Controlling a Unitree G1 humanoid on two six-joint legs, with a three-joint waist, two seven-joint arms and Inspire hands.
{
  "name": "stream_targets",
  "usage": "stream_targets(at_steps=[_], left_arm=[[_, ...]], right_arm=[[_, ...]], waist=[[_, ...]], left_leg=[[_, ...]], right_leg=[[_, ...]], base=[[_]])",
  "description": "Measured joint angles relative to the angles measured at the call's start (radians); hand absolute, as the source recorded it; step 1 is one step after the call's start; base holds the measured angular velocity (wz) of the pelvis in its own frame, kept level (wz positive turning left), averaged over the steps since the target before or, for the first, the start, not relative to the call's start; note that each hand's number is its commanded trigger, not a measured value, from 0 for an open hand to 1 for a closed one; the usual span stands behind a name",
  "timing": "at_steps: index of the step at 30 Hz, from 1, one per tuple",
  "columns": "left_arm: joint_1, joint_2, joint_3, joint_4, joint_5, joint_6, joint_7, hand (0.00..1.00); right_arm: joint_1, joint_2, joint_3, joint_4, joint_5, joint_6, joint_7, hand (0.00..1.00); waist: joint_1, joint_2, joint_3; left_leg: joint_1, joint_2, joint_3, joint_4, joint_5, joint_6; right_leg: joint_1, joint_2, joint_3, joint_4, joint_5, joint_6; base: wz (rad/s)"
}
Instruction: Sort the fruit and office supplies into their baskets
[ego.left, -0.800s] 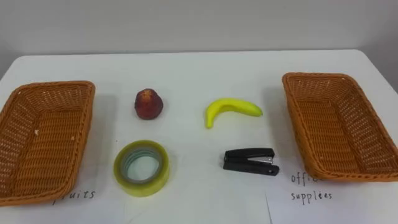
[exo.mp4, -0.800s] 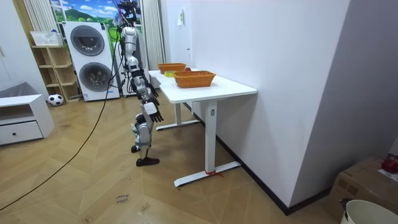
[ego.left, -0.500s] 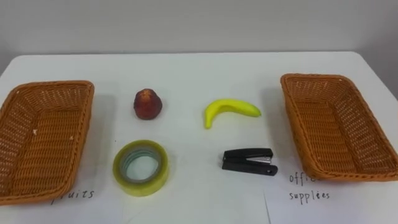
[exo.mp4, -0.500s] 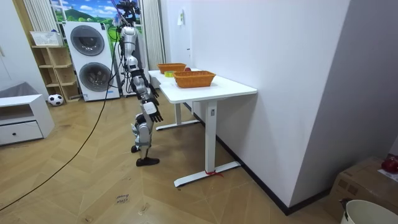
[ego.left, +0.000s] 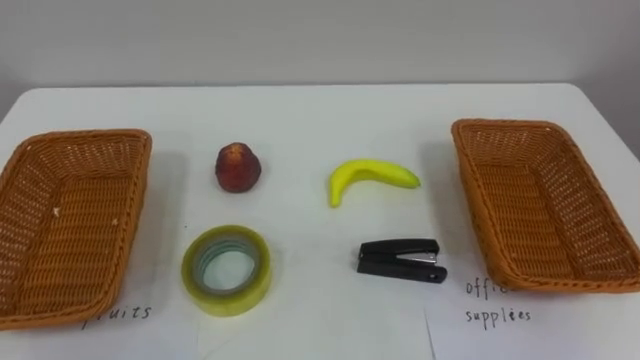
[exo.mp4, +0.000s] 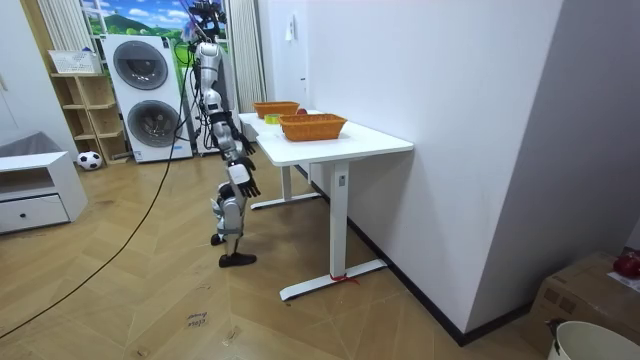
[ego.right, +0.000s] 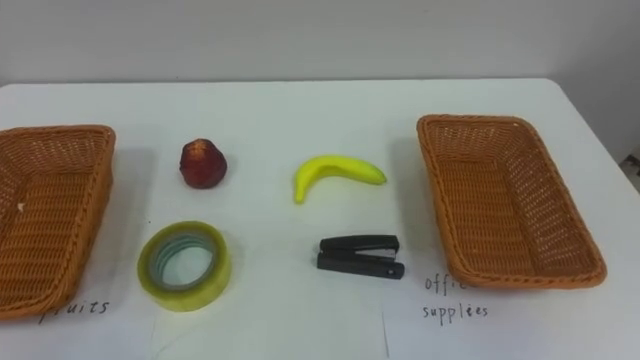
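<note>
On the white table (ego.left: 300, 120) lie a red apple (ego.left: 238, 167), a yellow banana (ego.left: 372, 176), a yellow roll of tape (ego.left: 240, 296) and a black stapler (ego.left: 402, 259). An empty wicker basket (ego.left: 75, 135) stands at the left above a paper label reading fruits (ego.left: 120, 313). A second empty wicker basket (ego.left: 510, 126) stands at the right above an office supplies label (ego.left: 498, 300). In the room view I stand at the table's long side. My right hand (exo.mp4: 244, 180) hangs by my side with relaxed fingers. My left hand (exo.mp4: 246, 150) shows partly behind that arm.
The four things lie in the middle between the baskets, with a hand's width of table between each. A wall runs right behind the table's far edge. In the room view a washing machine (exo.mp4: 150, 95) and shelves stand behind me.
The whole eye view has shifted slightly, so the camera moved a little. Nothing on the table has moved, and my arms hang as before.
</note>
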Motion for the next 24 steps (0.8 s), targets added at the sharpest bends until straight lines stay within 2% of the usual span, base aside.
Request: stream_targets(at_steps=[9,12,17,21,24], left_arm=[[0.030,0.005,0.104,0.000,0.004,0.005,0.016,0.00],[0.036,0.009,0.105,0.001,0.000,0.008,0.026,0.00],[0.034,0.012,0.105,0.000,-0.004,0.008,0.026,0.00],[0.032,0.027,0.106,0.000,-0.006,0.008,0.026,0.00],[0.027,0.041,0.116,0.001,-0.006,0.004,0.030,0.00]], right_arm=[[0.068,0.000,-0.154,0.006,0.102,0.026,-0.046,0.00],[0.083,0.000,-0.196,0.006,0.159,0.031,-0.075,0.00],[0.095,-0.004,-0.278,0.001,0.268,0.032,-0.112,0.00],[0.087,-0.010,-0.352,-0.006,0.341,0.032,-0.163,0.00],[0.082,-0.025,-0.389,-0.073,0.359,0.022,-0.232,0.00]], waist=[[-0.011,-0.009,0.0027],[-0.026,-0.017,0.0061],[-0.042,-0.022,0.0035],[-0.057,-0.024,0.0017],[-0.061,-0.022,0.0013]], left_leg=[[0.017,0.002,-0.004,-0.012,-0.003,-0.001],[0.018,0.001,-0.002,-0.011,-0.003,-0.001],[0.019,0.001,0.003,-0.011,-0.003,-0.001],[0.020,0.001,0.012,-0.011,-0.003,-0.001],[0.019,0.001,0.027,-0.011,-0.003,-0.001]], right_leg=[[0.012,0.002,-0.001,0.003,0.000,0.000],[0.011,0.002,0.000,0.004,0.000,0.000],[0.008,0.005,0.013,0.005,0.000,-0.001],[0.004,0.006,0.023,0.007,0.000,-0.001],[-0.008,0.007,0.041,0.022,0.000,-0.001]], base=[[0.00],[0.00],[-0.07],[-0.06],[-0.17]])
